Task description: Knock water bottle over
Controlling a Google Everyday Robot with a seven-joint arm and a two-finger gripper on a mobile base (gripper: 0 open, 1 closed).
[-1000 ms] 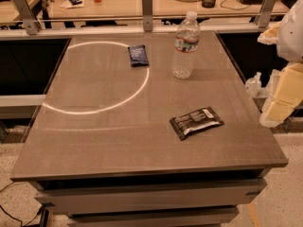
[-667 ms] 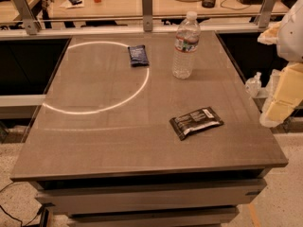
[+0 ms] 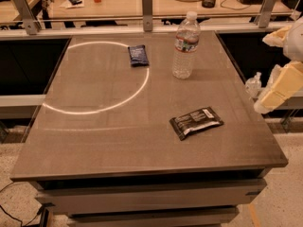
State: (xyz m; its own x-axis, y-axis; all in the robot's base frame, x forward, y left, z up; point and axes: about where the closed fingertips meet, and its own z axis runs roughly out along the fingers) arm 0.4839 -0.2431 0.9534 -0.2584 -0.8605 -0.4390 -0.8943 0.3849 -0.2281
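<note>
The water bottle (image 3: pixel 185 45) stands upright on the far right part of the grey table (image 3: pixel 94 131). It is clear and ribbed, with a white cap and a label band near its top. My gripper (image 3: pixel 278 88) shows as a cream-coloured shape at the right edge of the view, off the table's right side. It is well apart from the bottle, to the right of it and nearer to me.
A dark snack packet (image 3: pixel 196 122) lies on the table's near right. A small blue packet (image 3: pixel 138 55) lies at the back, on a bright ring of light (image 3: pixel 97 109). A tiny clear bottle (image 3: pixel 253 83) stands beyond the right edge. A cluttered desk (image 3: pixel 123 1) runs behind.
</note>
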